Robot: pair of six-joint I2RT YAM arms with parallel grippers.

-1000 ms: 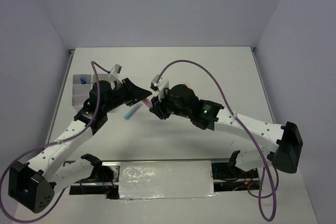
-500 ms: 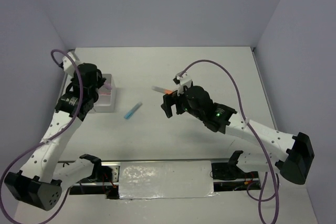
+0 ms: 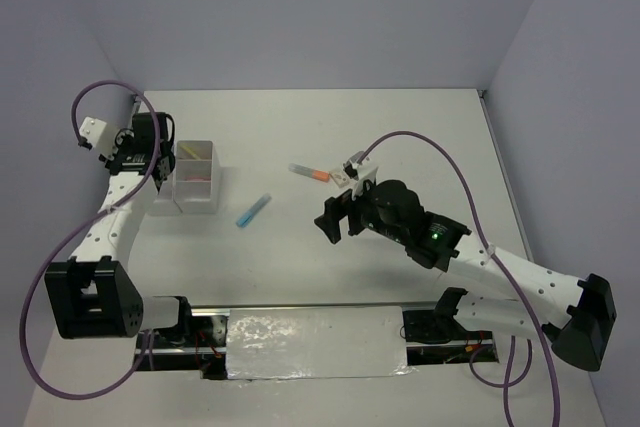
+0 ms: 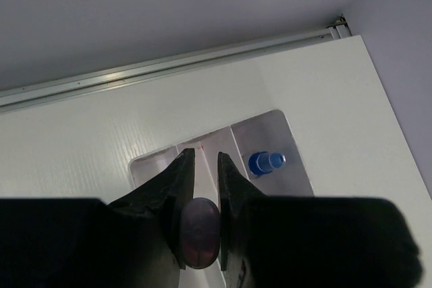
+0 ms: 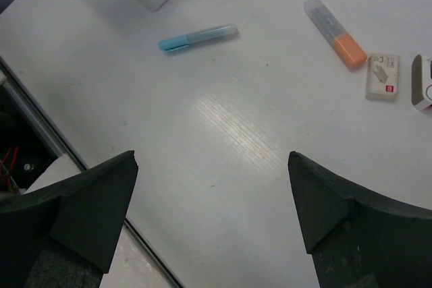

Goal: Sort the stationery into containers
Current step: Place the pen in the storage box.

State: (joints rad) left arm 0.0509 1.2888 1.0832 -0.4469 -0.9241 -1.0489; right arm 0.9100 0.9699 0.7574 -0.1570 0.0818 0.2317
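Left claw (image 4: 201, 166): closed to a narrow gap on a pink marker (image 4: 199, 239) that we see end-on. It hangs above the organizer (image 3: 195, 202).
Right claw (image 5: 212, 160): jaws wide apart with nothing between them. It hovers over the middle of the tabletop (image 3: 400, 127), on the near-edge side of the loose items.
Organizer: stands by the left edge of the tabletop, towards the far-left corner. One compartment holds a small blue bottle (image 4: 266, 162).
Blue marker (image 5: 198, 36): lies flat and alone between the organizer and the middle of the tabletop.
Orange-tipped marker (image 5: 334, 23): lies flat near the middle, on the far-edge side of the blue one.
Eraser (image 5: 382, 77): just beside the orange tip, not touching it.
Handling, markers: we judge them light, with stiff, smooth, round plastic barrels that roll or swivel easily. We would take hold across the barrel at mid-length, jaws square to its long axis.
Handling, eraser: small, light and low-lying. It is probably grippy and slightly yielding. We would pinch its two long sides, with the fingers almost on the tabletop.
Risk: an off-centre grip lets a marker tip.
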